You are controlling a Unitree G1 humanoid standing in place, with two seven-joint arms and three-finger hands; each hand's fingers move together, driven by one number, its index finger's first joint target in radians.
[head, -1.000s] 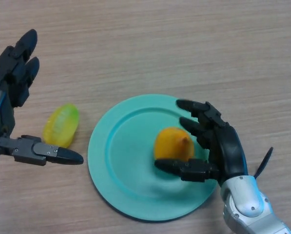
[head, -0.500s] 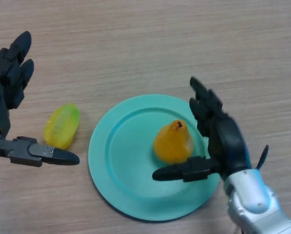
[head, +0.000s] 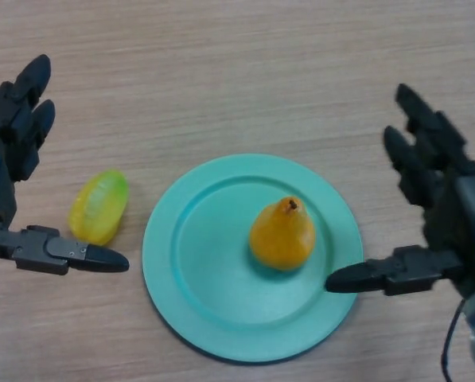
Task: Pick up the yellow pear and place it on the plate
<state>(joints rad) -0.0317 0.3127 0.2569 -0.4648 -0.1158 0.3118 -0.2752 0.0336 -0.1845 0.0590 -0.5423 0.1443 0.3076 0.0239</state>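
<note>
The yellow-orange pear (head: 282, 235) stands upright on the teal plate (head: 197, 263), a little right of its middle, stem end up. My right hand (head: 440, 215) is open to the right of the plate, its thumb tip just over the rim and apart from the pear. At the left edge of the view my left hand (head: 14, 159) is open, fingers straight and thumb stretched out, holding nothing.
A yellow-green ridged fruit (head: 99, 206) lies on the wooden table (head: 245, 72) between the plate and my left hand, just above that hand's thumb.
My right hand let go of the pear and drew back to the right, off the plate. The pear turned upright on the plate. The left hand has barely moved.
</note>
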